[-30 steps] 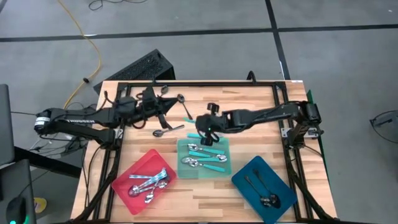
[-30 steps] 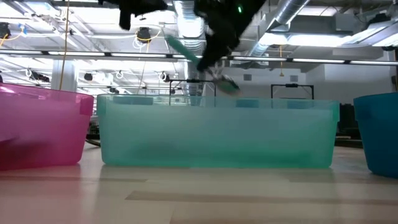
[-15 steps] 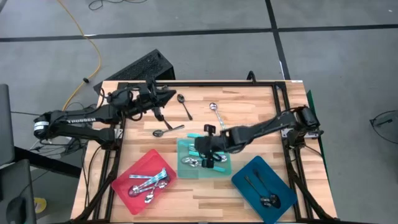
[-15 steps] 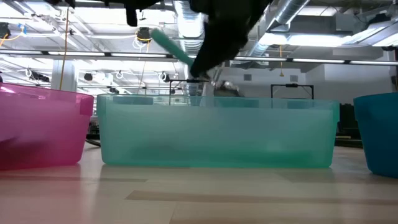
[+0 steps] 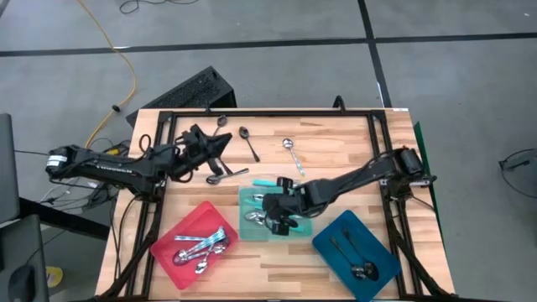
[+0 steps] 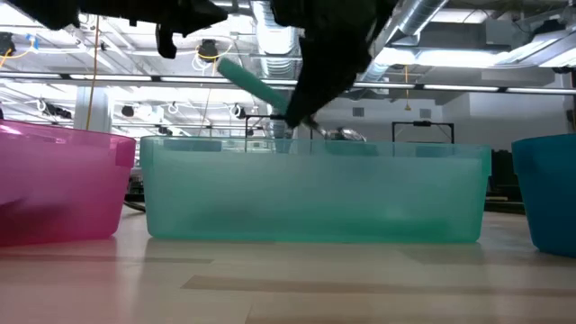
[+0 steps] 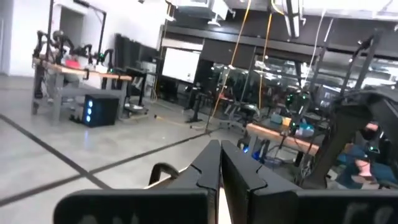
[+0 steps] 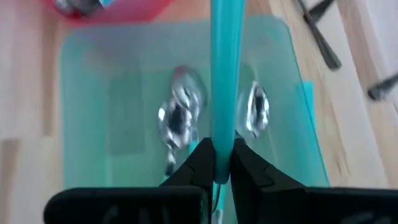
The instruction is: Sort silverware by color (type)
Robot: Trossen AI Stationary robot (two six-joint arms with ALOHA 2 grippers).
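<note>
My right gripper (image 5: 278, 215) hangs over the teal tray (image 5: 249, 195), shut on a spoon with a turquoise handle (image 8: 222, 74). Below it in the tray lie spoons of the same kind (image 8: 180, 115). My left gripper (image 5: 225, 144) is shut and holds nothing. It hovers over the table's far left, its fingers (image 7: 220, 168) closed together. Loose silverware lies flat on the wood near it: dark spoons (image 5: 248, 143) (image 5: 221, 122), a spoon (image 5: 226, 176) and a silver one (image 5: 290, 153). Another turquoise handle (image 5: 265, 181) shows just beyond the tray's far rim. My right gripper pinches the spoon's turquoise handle (image 8: 222, 140) between its two fingers (image 8: 200, 163), slanting down from the table's right. A long stretch of handle (image 6: 247, 79) rises free up and to the left. The bowl (image 6: 346, 135) hangs lower, level with the tray's rim.
A red tray (image 5: 180, 228) with shiny spoons stands at the near left. A blue tray (image 5: 336, 231) with dark spoons (image 5: 361, 268) stands at the near right. A black frame (image 5: 268, 113) runs around the table's edges. Bare wood lies between the far spoons and the trays.
My right gripper has carried the turquoise-handled spoon from the table's middle toward the near edge and down, out over the teal tray. The spoon stays tilted, handle up and to the left. My left gripper has swung toward the far edge and come back lower, still shut.
</note>
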